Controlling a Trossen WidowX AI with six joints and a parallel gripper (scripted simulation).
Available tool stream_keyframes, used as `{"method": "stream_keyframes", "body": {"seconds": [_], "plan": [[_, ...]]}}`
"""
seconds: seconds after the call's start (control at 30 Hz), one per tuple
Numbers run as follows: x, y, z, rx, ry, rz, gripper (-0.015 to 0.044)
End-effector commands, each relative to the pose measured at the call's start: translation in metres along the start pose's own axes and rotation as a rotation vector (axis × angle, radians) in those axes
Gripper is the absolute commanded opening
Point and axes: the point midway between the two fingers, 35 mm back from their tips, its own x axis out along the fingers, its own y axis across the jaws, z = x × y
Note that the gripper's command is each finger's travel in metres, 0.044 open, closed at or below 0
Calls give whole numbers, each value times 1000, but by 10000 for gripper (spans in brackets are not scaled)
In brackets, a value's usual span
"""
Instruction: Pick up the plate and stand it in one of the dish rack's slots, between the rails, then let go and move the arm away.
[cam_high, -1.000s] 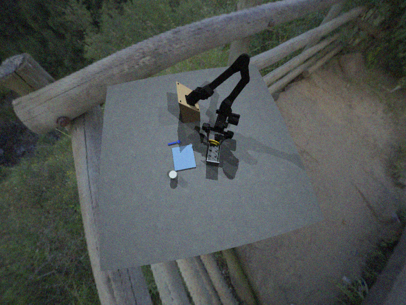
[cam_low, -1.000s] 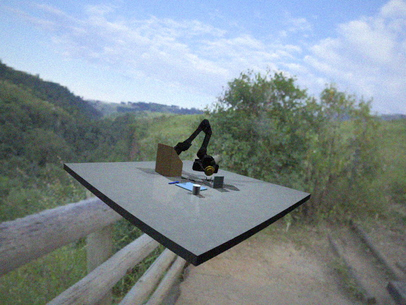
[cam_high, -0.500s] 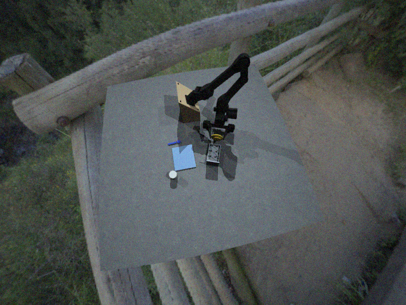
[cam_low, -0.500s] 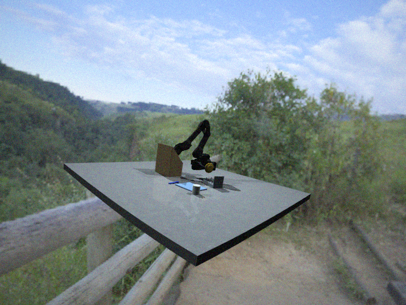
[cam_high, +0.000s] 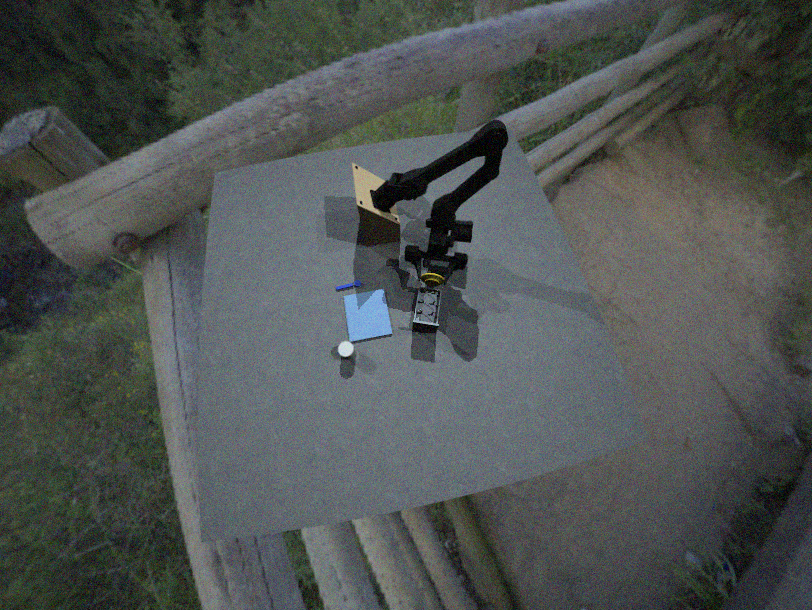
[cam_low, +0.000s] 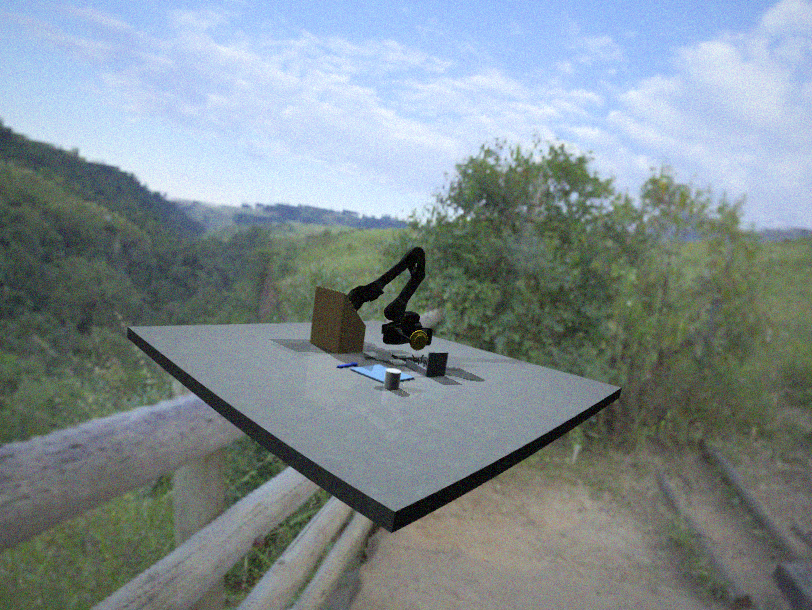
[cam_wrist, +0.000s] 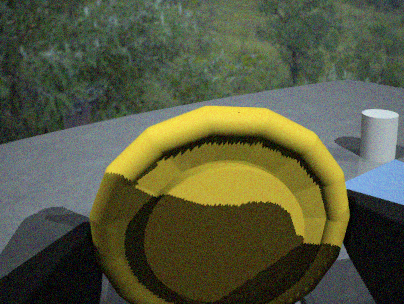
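The yellow round plate (cam_high: 431, 279) (cam_low: 418, 339) (cam_wrist: 225, 185) is clamped by its edges between the two black fingers of my gripper (cam_high: 433, 277) (cam_low: 418, 338) (cam_wrist: 220, 222). The plate is off the table and steeply tilted, with its dished face toward the wrist camera. The small dark dish rack (cam_high: 426, 326) (cam_low: 437, 365) stands on the table. In the top view the plate is just above the rack's upper end in the picture; in the exterior view it is up and left of the rack, clear of it. The rack's slots are hard to make out.
A light blue slab (cam_high: 368, 318) (cam_low: 377, 372) (cam_wrist: 382, 184) lies beside the rack. A white cylinder (cam_high: 345, 349) (cam_low: 392, 378) (cam_wrist: 380, 135) and a small blue tool (cam_high: 348, 286) (cam_low: 347, 365) are near it. A tall wooden block (cam_high: 379, 226) (cam_low: 334, 321) stands by the arm's base.
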Motion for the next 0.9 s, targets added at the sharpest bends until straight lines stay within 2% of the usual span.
{"method": "stream_keyframes", "body": {"seconds": [0.0,0.67,0.87], "plan": [[4,1,-6,1,2,1,0],[29,0,-15,-1,-4,-3,0],[29,0,-37,0,-4,-4,0]]}}
